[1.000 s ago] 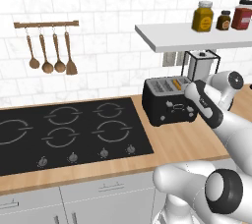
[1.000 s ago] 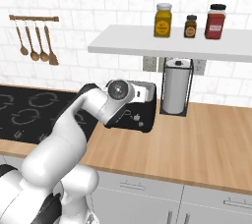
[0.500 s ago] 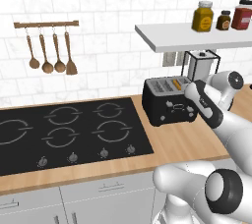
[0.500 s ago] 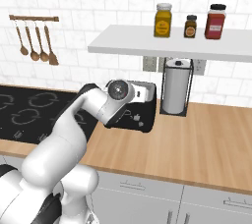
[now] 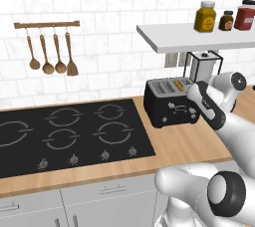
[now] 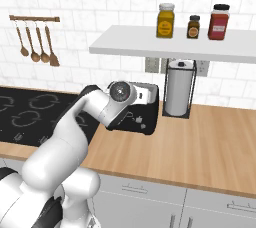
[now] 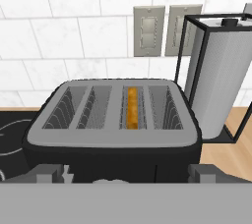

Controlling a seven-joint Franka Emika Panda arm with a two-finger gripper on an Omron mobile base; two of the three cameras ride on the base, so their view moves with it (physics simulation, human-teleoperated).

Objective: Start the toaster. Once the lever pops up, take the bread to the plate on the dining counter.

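The black toaster [image 5: 167, 105] with its silver slotted top [image 7: 113, 115] stands on the wooden worktop right of the hob. A slice of bread [image 7: 132, 107] sits on edge in the third slot from the left, sunk low, and shows as an orange strip [image 5: 179, 85]. My gripper [image 5: 193, 102] hangs at the toaster's front right, higher than its top and pointing down at it at a slant. It is open, its fingertips [image 7: 49, 174] wide apart with nothing between them. In the right base view my arm covers most of the toaster [image 6: 142, 117]. The plate and the dining counter are out of view.
A paper towel roll in a black wire stand [image 7: 219, 85] is close on the toaster's right. A white shelf [image 5: 194, 36] with jars hangs above. The black hob [image 5: 64, 131] lies to the left, and wall sockets [image 7: 165, 30] sit behind.
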